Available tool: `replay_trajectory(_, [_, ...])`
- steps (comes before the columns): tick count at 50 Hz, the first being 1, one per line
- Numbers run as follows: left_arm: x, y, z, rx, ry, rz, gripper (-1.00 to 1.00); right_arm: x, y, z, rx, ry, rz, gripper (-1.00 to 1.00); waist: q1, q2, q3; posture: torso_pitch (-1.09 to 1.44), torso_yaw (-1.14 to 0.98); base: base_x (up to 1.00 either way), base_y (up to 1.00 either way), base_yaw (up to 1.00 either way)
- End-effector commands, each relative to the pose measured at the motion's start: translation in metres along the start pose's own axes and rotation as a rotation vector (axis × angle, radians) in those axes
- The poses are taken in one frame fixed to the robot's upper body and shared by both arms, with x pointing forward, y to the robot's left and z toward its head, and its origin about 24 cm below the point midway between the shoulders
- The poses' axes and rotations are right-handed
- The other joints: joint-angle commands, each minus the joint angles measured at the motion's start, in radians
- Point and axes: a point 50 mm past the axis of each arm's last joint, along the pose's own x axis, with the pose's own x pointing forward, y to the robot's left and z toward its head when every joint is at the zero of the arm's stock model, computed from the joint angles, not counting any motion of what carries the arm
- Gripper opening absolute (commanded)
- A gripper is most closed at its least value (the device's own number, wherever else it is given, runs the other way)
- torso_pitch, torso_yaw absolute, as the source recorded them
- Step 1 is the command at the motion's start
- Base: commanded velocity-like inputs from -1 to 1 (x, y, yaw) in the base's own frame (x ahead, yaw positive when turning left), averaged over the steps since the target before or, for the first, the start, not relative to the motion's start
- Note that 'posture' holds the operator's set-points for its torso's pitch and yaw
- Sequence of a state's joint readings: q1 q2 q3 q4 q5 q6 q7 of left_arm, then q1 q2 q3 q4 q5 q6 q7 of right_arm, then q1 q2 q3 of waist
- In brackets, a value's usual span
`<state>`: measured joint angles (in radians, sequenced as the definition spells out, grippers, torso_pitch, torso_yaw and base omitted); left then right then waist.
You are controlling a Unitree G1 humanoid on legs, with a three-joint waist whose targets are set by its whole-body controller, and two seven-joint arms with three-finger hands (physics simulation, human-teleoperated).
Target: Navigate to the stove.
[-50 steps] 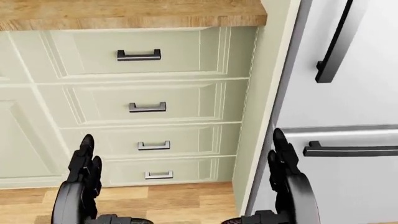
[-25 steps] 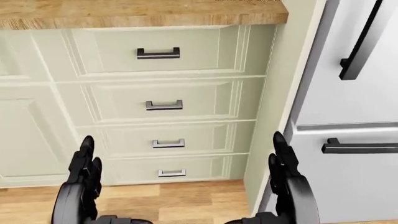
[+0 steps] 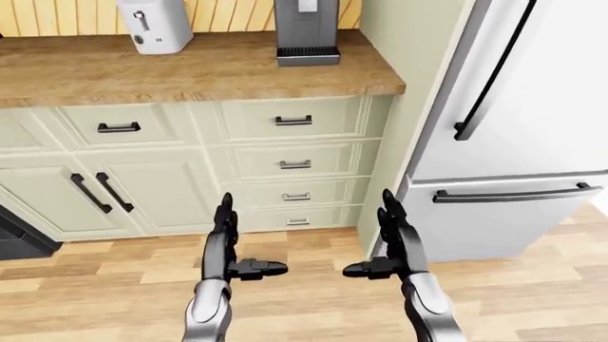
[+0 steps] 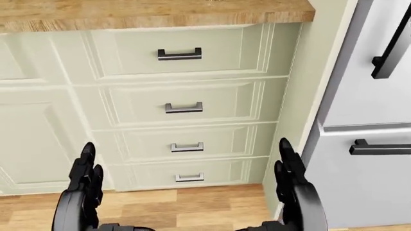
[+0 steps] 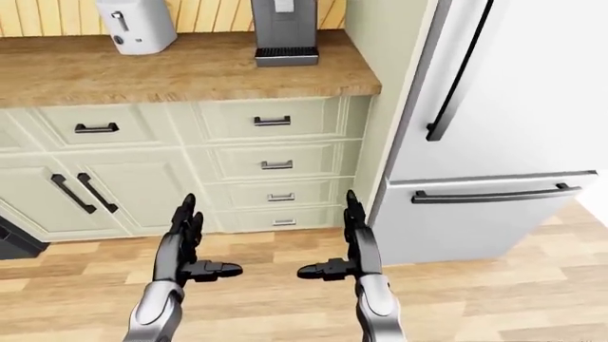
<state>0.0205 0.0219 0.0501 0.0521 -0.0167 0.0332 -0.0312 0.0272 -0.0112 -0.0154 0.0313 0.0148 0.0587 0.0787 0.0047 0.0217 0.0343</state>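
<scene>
No stove shows clearly in any view. A dark appliance corner point(image 3: 13, 236) peeks in at the left edge of the left-eye view, low beside the cabinets, and I cannot tell what it is. My left hand point(image 3: 237, 242) and right hand point(image 3: 385, 242) are raised above the wooden floor, both open with fingers straight up and thumbs pointing inward. Neither holds anything. They hang in the air a little short of the drawer stack point(image 4: 183, 108).
A wooden counter point(image 3: 190, 71) carries a white toaster point(image 3: 152, 25) and a grey coffee machine point(image 3: 306, 32). Pale green drawers and cabinet doors point(image 3: 95, 192) stand below it. A tall white fridge point(image 3: 513, 142) with dark handles fills the right. Wooden floor point(image 3: 313, 299) lies underfoot.
The whole head view has slid rightward: the drawers and fridge edge sit further right, so the camera has moved left. My hands hold the same pose.
</scene>
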Motion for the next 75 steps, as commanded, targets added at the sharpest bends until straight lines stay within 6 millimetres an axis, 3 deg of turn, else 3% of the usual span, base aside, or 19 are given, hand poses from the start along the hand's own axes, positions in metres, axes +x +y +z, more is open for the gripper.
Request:
replay_trajectory(1, [0.0040,-0.0057,0.0203,-0.002,-0.104,-0.025,1.00,0.0030,-0.0032,0.0193,-0.011,-0.101,-0.012,1.00,-0.004,-0.001,-0.014,0.00,0.00,0.00,0.16,0.00])
replay_trajectory(8, [0.0040,-0.0057,0.0203,-0.002,-0.104,-0.025,1.00,0.0026,-0.0032,0.0188,-0.012,-0.099,-0.013,1.00,-0.009,-0.106,-0.021,0.00,0.00,0.00,0.16,0.00])
replay_trajectory(9, [0.0040,-0.0057,0.0203,-0.002,-0.104,-0.025,1.00,0.0021,-0.0028,0.0197,-0.013,-0.097,-0.012,1.00,-0.019,-0.065,-0.017,0.00,0.00,0.00,0.15,0.00])
replay_trajectory(12, [0.0040,-0.0057,0.0203,-0.002,-0.104,-0.025,1.00,0.0023,-0.0030,0.0194,-0.013,-0.097,-0.012,1.00,-0.015,-0.076,-0.025,0.00,0.00,0.00,0.16,0.00])
replay_trajectory(17, [0.0040,-0.0057,0.0203,-0.002,-0.104,-0.025,1.00,0.0037,-0.0034,0.0170,-0.014,-0.096,-0.012,1.00,-0.012,-0.030,-0.013,0.00,0.00,0.00,0.16,0.00])
replay_trajectory(19, [0.0040,-0.0057,0.0203,-0.002,-0.104,-0.025,1.00,0.0041,-0.0033,0.0173,-0.014,-0.096,-0.012,1.00,-0.014,0.007,-0.013,0.00,0.00,0.00,0.16,0.00])
replay_trajectory(21, [0.0040,-0.0057,0.0203,-0.002,-0.104,-0.025,1.00,0.0044,-0.0036,0.0166,-0.011,-0.096,-0.012,1.00,-0.012,0.074,-0.029,0.00,0.00,0.00,0.15,0.00])
replay_trajectory(32, [0.0040,-0.0057,0.0203,-0.002,-0.104,-0.025,1.00,0.0039,-0.0040,0.0172,-0.005,-0.098,-0.012,1.00,-0.004,-0.034,-0.015,0.00,0.00,0.00,0.16,0.00])
replay_trajectory(36, [0.0040,-0.0057,0.0203,-0.002,-0.104,-0.025,1.00,0.0041,-0.0041,0.0166,-0.005,-0.098,-0.011,1.00,-0.008,-0.107,-0.021,0.00,0.00,0.00,0.15,0.00])
replay_trajectory(37, [0.0040,-0.0057,0.0203,-0.002,-0.104,-0.025,1.00,0.0042,-0.0042,0.0163,-0.004,-0.098,-0.011,1.00,-0.018,-0.063,-0.017,0.00,0.00,0.00,0.16,0.00])
replay_trajectory(40, [0.0040,-0.0057,0.0203,-0.002,-0.104,-0.025,1.00,0.0038,-0.0040,0.0168,-0.004,-0.098,-0.011,1.00,-0.014,-0.077,-0.026,0.00,0.00,0.00,0.15,0.00])
replay_trajectory(45, [0.0040,-0.0057,0.0203,-0.002,-0.104,-0.025,1.00,0.0039,-0.0039,0.0168,-0.005,-0.097,-0.012,1.00,-0.012,-0.029,-0.013,0.00,0.00,0.00,0.16,0.00])
replay_trajectory(47, [0.0040,-0.0057,0.0203,-0.002,-0.104,-0.025,1.00,0.0033,-0.0035,0.0173,-0.005,-0.096,-0.011,1.00,-0.014,0.008,-0.013,0.00,0.00,0.00,0.15,0.00])
replay_trajectory(49, [0.0040,-0.0057,0.0203,-0.002,-0.104,-0.025,1.00,0.0033,-0.0034,0.0178,-0.005,-0.096,-0.011,1.00,-0.012,0.075,-0.028,0.00,0.00,0.00,0.15,0.00])
replay_trajectory(59, [0.0040,-0.0057,0.0203,-0.002,-0.104,-0.025,1.00,0.0034,-0.0027,0.0177,-0.010,-0.090,-0.009,1.00,-0.003,-0.020,-0.015,0.00,0.00,0.00,0.15,0.00])
replay_trajectory(64, [0.0040,-0.0057,0.0203,-0.002,-0.104,-0.025,1.00,0.0038,-0.0033,0.0171,-0.005,-0.091,-0.009,1.00,-0.008,-0.106,-0.021,0.00,0.00,0.00,0.15,0.00])
replay_trajectory(65, [0.0040,-0.0057,0.0203,-0.002,-0.104,-0.025,1.00,0.0038,-0.0037,0.0172,-0.003,-0.091,-0.011,1.00,-0.018,-0.064,-0.018,0.00,0.00,0.00,0.15,0.00])
replay_trajectory(69, [0.0040,-0.0057,0.0203,-0.002,-0.104,-0.025,1.00,0.0029,-0.0036,0.0177,-0.002,-0.093,-0.010,1.00,-0.012,-0.072,-0.028,0.00,0.00,0.00,0.16,0.00])
replay_trajectory(75, [0.0040,-0.0057,0.0203,-0.002,-0.104,-0.025,1.00,0.0035,-0.0040,0.0175,-0.001,-0.093,-0.013,1.00,-0.014,0.000,-0.013,0.00,0.00,0.00,0.18,0.00])
